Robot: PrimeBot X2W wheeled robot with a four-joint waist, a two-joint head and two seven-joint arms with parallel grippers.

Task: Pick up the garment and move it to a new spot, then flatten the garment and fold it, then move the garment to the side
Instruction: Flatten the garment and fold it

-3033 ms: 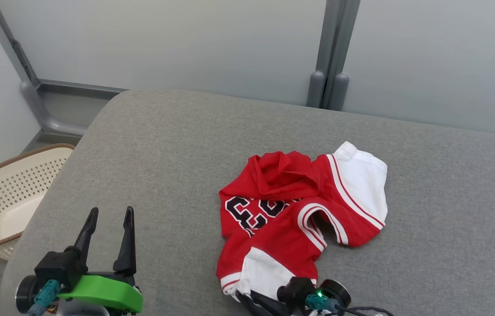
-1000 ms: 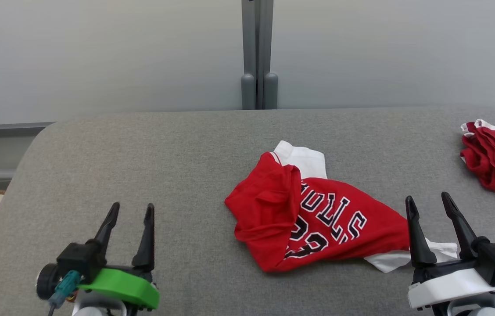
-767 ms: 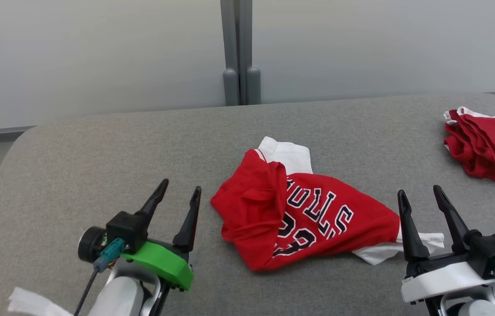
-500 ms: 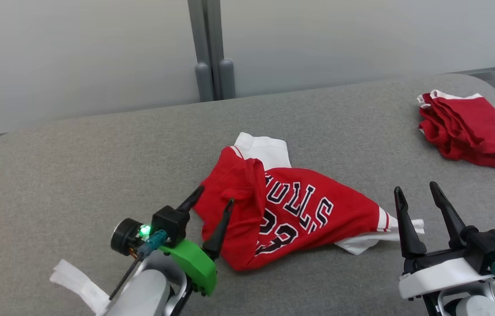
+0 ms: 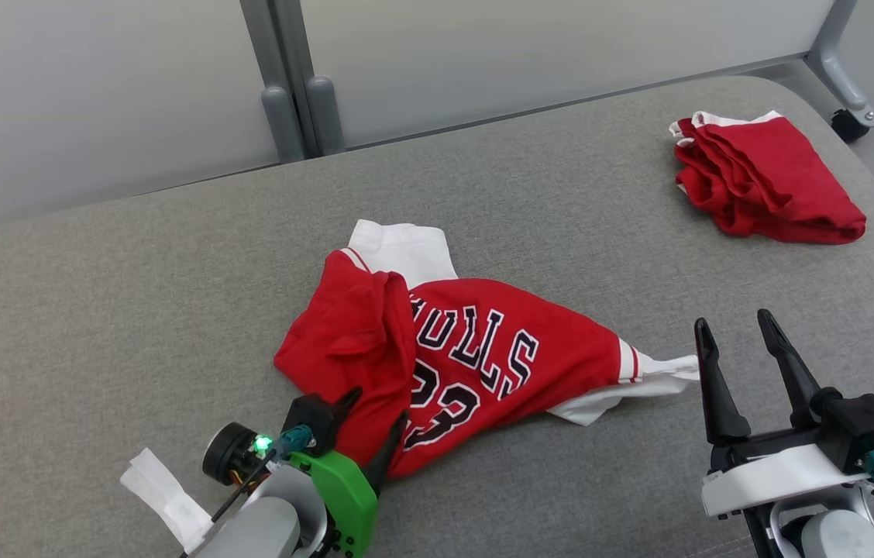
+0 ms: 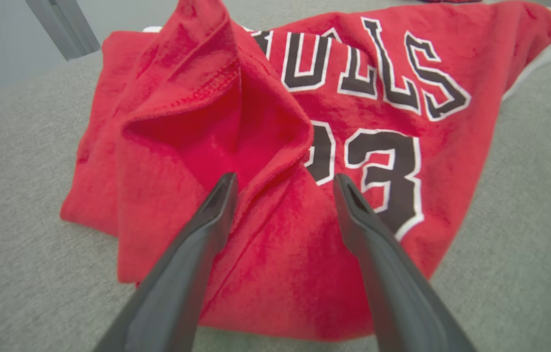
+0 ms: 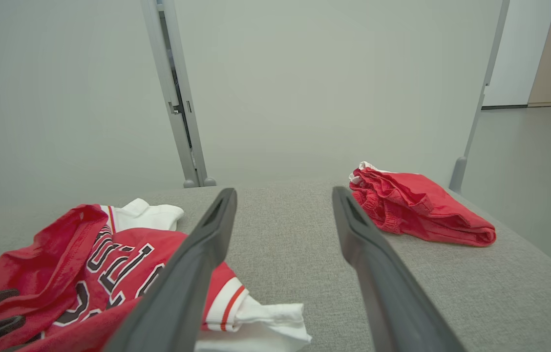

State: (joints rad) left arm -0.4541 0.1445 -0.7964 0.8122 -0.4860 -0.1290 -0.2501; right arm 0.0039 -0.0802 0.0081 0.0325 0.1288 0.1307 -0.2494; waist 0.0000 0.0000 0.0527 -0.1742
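The garment (image 5: pixel 476 356) is a crumpled red jersey with white sleeves and black lettering, lying mid-table. It also shows in the left wrist view (image 6: pixel 265 146) and the right wrist view (image 7: pixel 85 274). My left gripper (image 5: pixel 375 418) stands open at the jersey's near left edge. Its two fingers straddle a raised red fold (image 6: pixel 256 146) with cloth under them. My right gripper (image 5: pixel 735 333) is open over bare table, just right of the jersey's white sleeve end (image 5: pixel 662 372), holding nothing.
A second red garment (image 5: pixel 762 182) lies folded at the far right of the grey padded table (image 5: pixel 135 294), also in the right wrist view (image 7: pixel 417 208). A wheeled frame leg (image 5: pixel 848 116) stands past the table's right corner. Wall panels rise behind.
The head camera has swung right, so the whole scene shifted left. My left gripper has advanced from open table onto the jersey's near left edge. The right gripper has opened and risen.
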